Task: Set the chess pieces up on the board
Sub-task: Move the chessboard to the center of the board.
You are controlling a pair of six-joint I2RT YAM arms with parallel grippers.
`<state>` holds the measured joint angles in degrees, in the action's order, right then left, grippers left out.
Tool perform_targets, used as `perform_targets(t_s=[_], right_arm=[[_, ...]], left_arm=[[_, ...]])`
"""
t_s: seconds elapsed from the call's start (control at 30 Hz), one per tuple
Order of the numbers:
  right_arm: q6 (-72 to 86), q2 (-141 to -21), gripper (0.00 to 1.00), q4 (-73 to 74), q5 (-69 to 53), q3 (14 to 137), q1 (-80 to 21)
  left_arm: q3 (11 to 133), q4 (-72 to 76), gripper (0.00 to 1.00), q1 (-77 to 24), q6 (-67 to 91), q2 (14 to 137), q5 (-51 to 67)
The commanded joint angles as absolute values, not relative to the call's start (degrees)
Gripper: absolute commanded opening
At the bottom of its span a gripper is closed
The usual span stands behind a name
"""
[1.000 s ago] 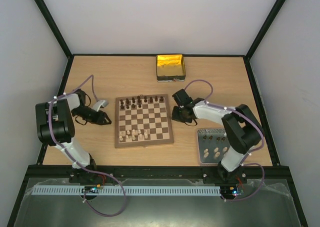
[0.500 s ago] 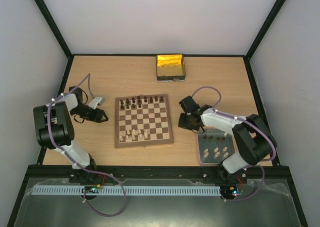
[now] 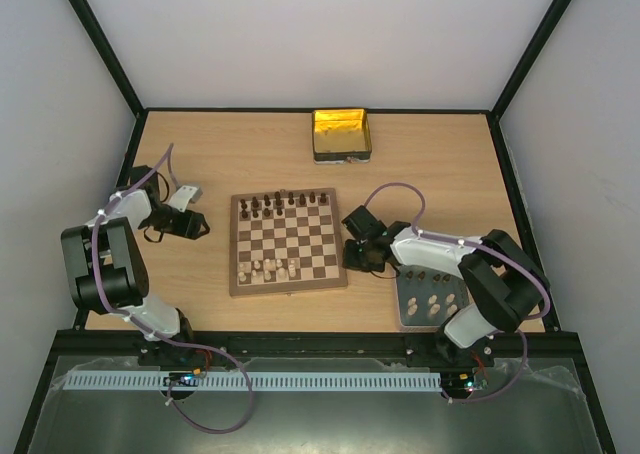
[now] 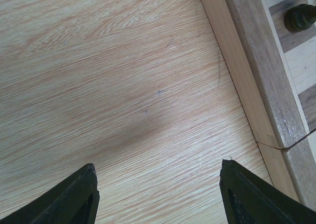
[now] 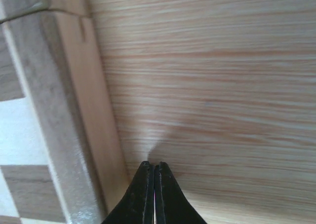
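Note:
The board (image 3: 288,240) lies mid-table, with dark chess pieces (image 3: 280,205) along its far rows and a few cream ones (image 3: 268,268) near its front edge. My left gripper (image 3: 203,228) hovers over bare table just left of the board. In the left wrist view it (image 4: 159,167) is open and empty, with the board's border (image 4: 261,81) and one dark piece (image 4: 300,18) to the right. My right gripper (image 3: 352,257) sits low beside the board's right edge. Its fingers (image 5: 153,166) are shut with nothing between them, next to the border (image 5: 44,105).
A grey metal tray (image 3: 405,296) at the near right holds several cream (image 3: 432,304) and dark (image 3: 428,277) pieces. A yellow-gold tin (image 3: 342,134) stands at the back centre. Black frame rails run along the table's edges.
My right gripper swung out toward the tray, then came back to the board's right edge, staying shut. My left arm drew back to the left, and its jaws opened wider.

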<state>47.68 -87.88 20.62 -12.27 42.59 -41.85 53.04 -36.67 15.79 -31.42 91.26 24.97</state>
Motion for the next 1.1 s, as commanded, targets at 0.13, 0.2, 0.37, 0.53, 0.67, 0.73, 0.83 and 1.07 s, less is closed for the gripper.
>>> perform_targets(t_s=[0.13, 0.2, 0.37, 0.53, 0.67, 0.73, 0.83, 1.07], right_arm=[[50.9, -89.2, 0.02, 18.7, -12.8, 41.5, -45.5], [50.8, -89.1, 0.02, 18.8, -12.9, 41.7, -45.8], [50.9, -89.2, 0.02, 18.6, -13.4, 42.1, -46.7], [51.5, -89.7, 0.02, 18.1, -13.6, 42.2, -47.8], [51.6, -89.7, 0.02, 18.1, -13.7, 42.2, -48.3], [51.7, -89.8, 0.02, 17.9, -13.9, 42.2, -48.5], [51.9, -90.1, 0.02, 17.8, -14.0, 42.3, -49.0], [52.2, -91.2, 0.02, 17.7, -13.7, 43.0, -50.8]], left_arm=[[53.2, -37.0, 0.68, 16.1, -30.1, 89.7, 25.7], [53.1, -36.9, 0.68, 16.1, -30.1, 89.8, 25.7], [52.4, -36.3, 0.68, 16.1, -29.8, 90.2, 25.8], [51.7, -35.7, 0.68, 16.2, -29.8, 90.6, 25.9], [51.3, -35.5, 0.68, 16.1, -29.8, 90.7, 25.6], [51.2, -35.4, 0.68, 16.1, -29.9, 90.6, 25.7], [50.8, -35.1, 0.68, 16.1, -29.8, 90.5, 25.5], [50.5, -34.7, 0.68, 16.2, -29.8, 90.7, 25.2]])
